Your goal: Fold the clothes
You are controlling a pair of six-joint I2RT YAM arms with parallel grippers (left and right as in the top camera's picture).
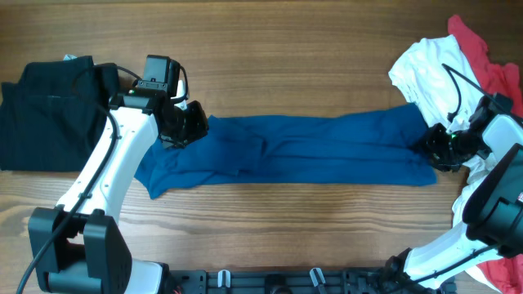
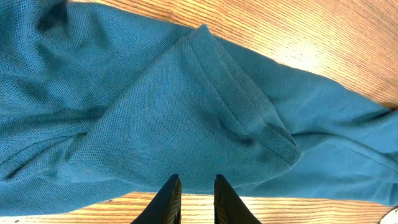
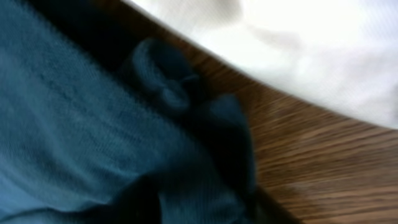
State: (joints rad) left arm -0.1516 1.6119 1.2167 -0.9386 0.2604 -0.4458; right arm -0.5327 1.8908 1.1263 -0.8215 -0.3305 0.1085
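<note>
Left gripper [image 2: 194, 191] is hovering above the blue shirt [image 1: 310, 151] at its left end, fingers nearly together. Right gripper [image 1: 445, 147] is sitting at the right end, jaws lost in blur, grip untellable. Shirt is lying as a long band across the table [image 1: 286, 49]. Next move is probably calling for one end carried over the other. White garment [image 1: 429, 73] is crowding the right end, with the black garment [image 1: 49, 110] lying at the far left.

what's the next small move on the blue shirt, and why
Probably close the right gripper on the right end of the royal-blue cloth shirt. It lies as a long strip, the left gripper hovers above its left part with jaws nearly together, and the right wrist view shows no clear grip.
</note>
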